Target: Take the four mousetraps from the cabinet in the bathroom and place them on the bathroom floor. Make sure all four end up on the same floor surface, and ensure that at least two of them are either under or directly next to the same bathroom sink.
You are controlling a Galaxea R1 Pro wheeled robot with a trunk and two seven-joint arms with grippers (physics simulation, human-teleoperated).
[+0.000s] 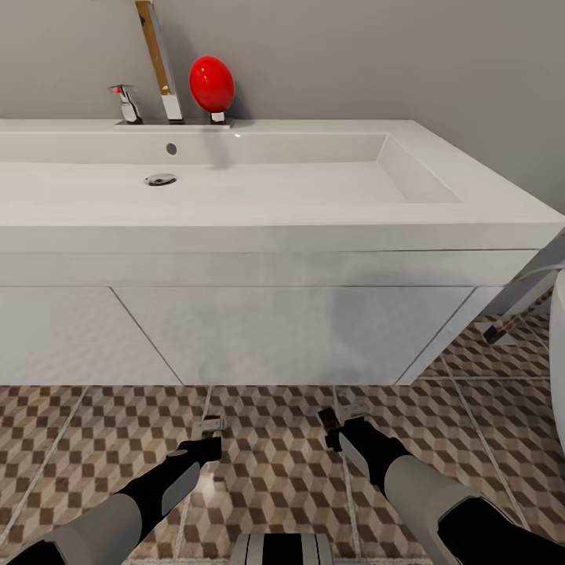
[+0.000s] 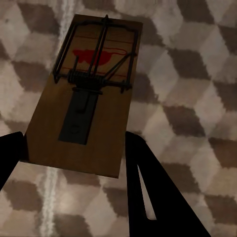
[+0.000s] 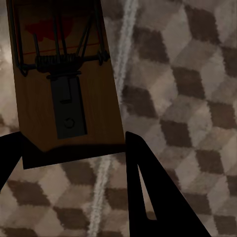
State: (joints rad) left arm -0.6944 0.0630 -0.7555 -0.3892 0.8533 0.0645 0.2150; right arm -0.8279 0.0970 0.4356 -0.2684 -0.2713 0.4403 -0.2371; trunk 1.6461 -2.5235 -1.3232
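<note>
Mousetraps, two of them, one in each hand, both low over the bathroom floor (image 1: 275,463) just in front of the white sink unit (image 1: 259,329). The left hand (image 1: 205,441) grips the left mousetrap (image 1: 210,427) by its near end, fingers (image 2: 148,187) pressed against the board's two long sides. The right hand (image 1: 339,433) does the same with the right mousetrap (image 1: 331,420), clamped across the near end of the board.

Room to move: the sink unit's flat front rises straight ahead of both hands, while open tile runs between them and out to either side. On the right, a slanted grey strut (image 1: 522,294) and a white rounded object (image 1: 559,361) stand at the frame's edge.

Each board runs lengthwise away from its hand, long axis in line with the fingers, far end pointing towards the sink unit.

Up close in the left wrist view, the trap (image 2: 84,98) is a brown wooden rectangle with dark wire bar, coil spring, a dark plate, and a red mark at the far end. The right wrist view (image 3: 61,79) shows the same build. Cube-pattern tiles and a pale grout line (image 3: 118,89) lie beneath.
</note>
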